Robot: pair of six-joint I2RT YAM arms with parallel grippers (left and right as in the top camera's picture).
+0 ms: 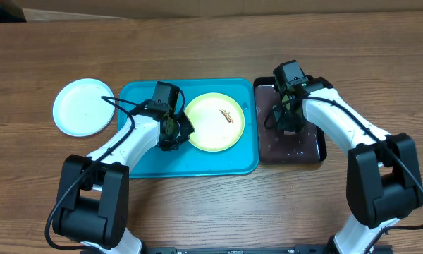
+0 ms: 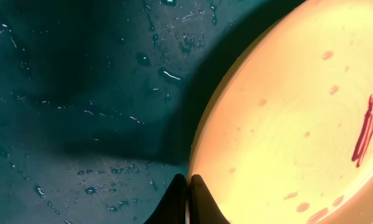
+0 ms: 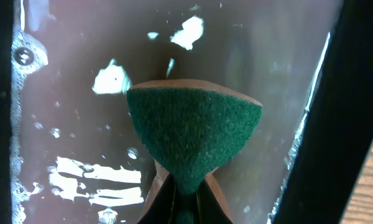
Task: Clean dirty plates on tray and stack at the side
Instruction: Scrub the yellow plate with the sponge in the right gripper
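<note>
- Green sponge [image 3: 193, 134] sits pinched in right gripper [image 3: 185, 202] over wet black tray [image 1: 299, 149].
- Left gripper [image 2: 188, 199] is closed, touching yellow-green plate [image 1: 213, 121] rim on turquoise tray [image 1: 151, 161].
- White plate [image 1: 83, 107] lies left of tray.

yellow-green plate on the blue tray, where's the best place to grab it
Probably the left rim of the yellow-green round plastic plate, coming in from the left: it lies flat in the turquoise rectangular plastic tray, so only the thin raised lip can be pinched.
</note>
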